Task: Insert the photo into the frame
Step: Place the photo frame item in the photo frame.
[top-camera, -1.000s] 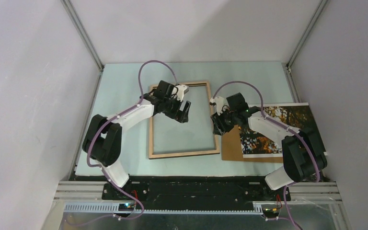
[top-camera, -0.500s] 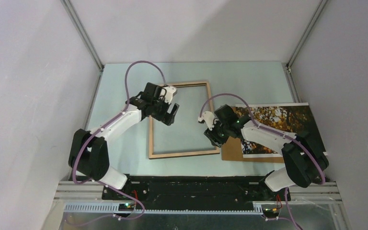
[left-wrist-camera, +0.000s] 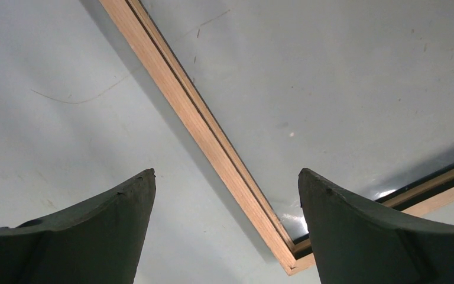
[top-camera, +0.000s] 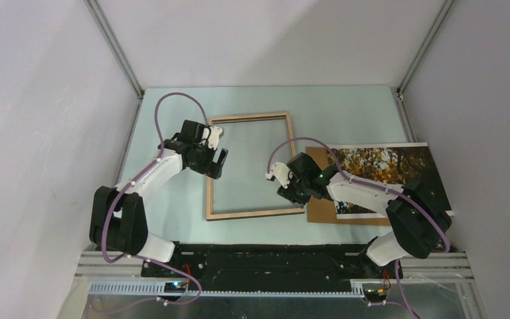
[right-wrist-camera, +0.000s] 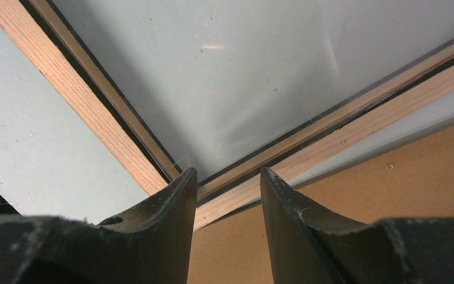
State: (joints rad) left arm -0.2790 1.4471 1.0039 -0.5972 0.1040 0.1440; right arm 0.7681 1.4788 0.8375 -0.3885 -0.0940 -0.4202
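The frame [top-camera: 255, 214] lies flat on the table with its light wood back up and its clear pane showing the table through it. The photo [top-camera: 385, 163], autumn trees face up, rests to its right on a brown backing board [top-camera: 319, 203]. My left gripper [top-camera: 216, 163] hovers open over the frame's left rail [left-wrist-camera: 195, 112]; in the left wrist view its gripper [left-wrist-camera: 224, 177] straddles that rail without touching it. My right gripper [top-camera: 290, 197] is at the frame's near right corner [right-wrist-camera: 236, 195], and in the right wrist view the gripper [right-wrist-camera: 229, 174] is partly open with nothing between the fingers.
The backing board [right-wrist-camera: 390, 195] stops just short of the frame's right rail. Grey walls with metal posts enclose the table on three sides. A black mounting rail [top-camera: 272, 262] runs along the near edge.
My left gripper has swung left and nearer, from over the frame's far part to its left rail. My right gripper has moved nearer to the frame's near right corner.
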